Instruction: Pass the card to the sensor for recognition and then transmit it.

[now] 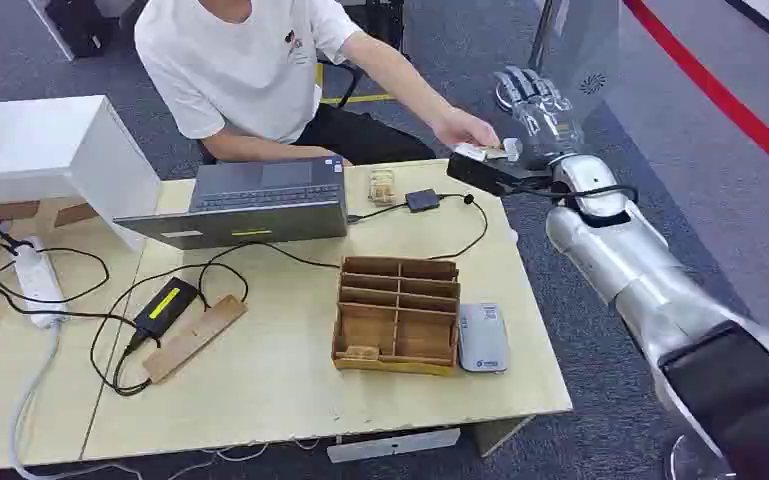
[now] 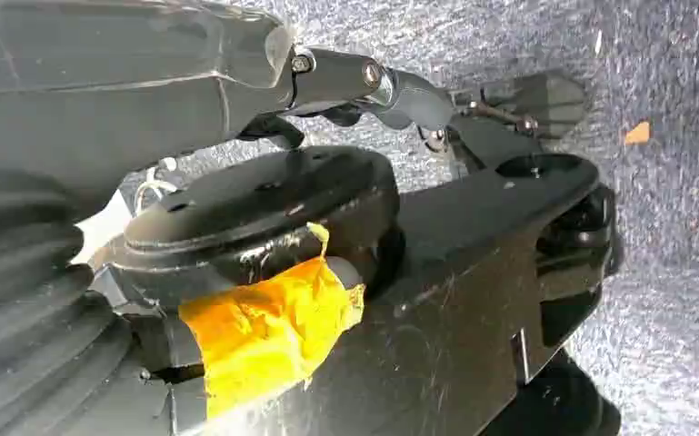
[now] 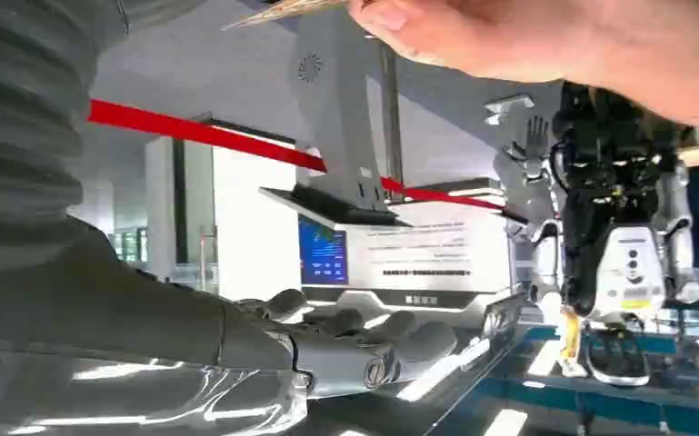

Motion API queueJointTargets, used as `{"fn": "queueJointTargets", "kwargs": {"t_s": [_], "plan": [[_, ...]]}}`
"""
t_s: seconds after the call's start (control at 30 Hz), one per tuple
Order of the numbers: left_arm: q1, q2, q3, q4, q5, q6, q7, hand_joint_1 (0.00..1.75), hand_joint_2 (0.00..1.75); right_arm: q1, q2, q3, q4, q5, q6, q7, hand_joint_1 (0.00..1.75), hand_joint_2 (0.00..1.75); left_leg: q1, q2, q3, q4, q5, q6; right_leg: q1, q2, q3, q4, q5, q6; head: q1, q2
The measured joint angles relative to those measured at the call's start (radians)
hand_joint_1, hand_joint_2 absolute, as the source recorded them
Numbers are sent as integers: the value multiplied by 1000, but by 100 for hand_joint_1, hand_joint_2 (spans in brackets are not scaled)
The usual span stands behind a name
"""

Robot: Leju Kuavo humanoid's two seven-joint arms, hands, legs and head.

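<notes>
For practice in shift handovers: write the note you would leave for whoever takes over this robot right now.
Right hand: raised beyond the far right corner of the table, fingers apart, holding nothing.
Left hand: hangs over the carpet; fingers unclear.
Card: in the person's hand, beside the right hand.
Done: handover not yet made; a scan at the white reader cannot be confirmed.
Left: probably taking the card with the right hand.

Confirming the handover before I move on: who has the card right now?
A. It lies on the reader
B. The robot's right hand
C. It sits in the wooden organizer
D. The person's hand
D: the person's hand grips the card beside the open right hand.
</notes>
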Motion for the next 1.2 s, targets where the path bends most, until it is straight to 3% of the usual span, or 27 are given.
{"fn": "queueJointTargets", "kwargs": {"t_s": [0.03, 0.33, 0.93, 1.2], "plan": [[0, 0, -3, 0, -3, -7, -11, 0, 175, 0, 2, 3, 1, 0, 1, -5, 175, 175, 0, 0, 0, 0, 0, 0, 0, 0, 0, 0, 0, 0, 0, 0], [4, 0, -16, 6, 0, -37, -59, 0, 175, 4, 17, 13, 15, -34, 15, -42, 175, 175, 0, 0, 0, 0, 0, 0, 0, 0, 0, 0, 0, 0, 0, 0], [6, 1, -31, 14, 12, -48, -85, 0, 175, 24, 17, 6, -13, -40, 32, -45, 175, 175, 0, 0, 0, 0, 0, 0, 0, 1, -1, 0, 0, 0, 0, 0], [6, 1, -32, 14, 34, -42, -80, 0, 175, 99, -35, -25, -126, -58, 11, -69, 175, 175, 0, 0, 0, 0, 0, 0, 0, 1, -1, 0, 0, 0, 0, 0]]}}
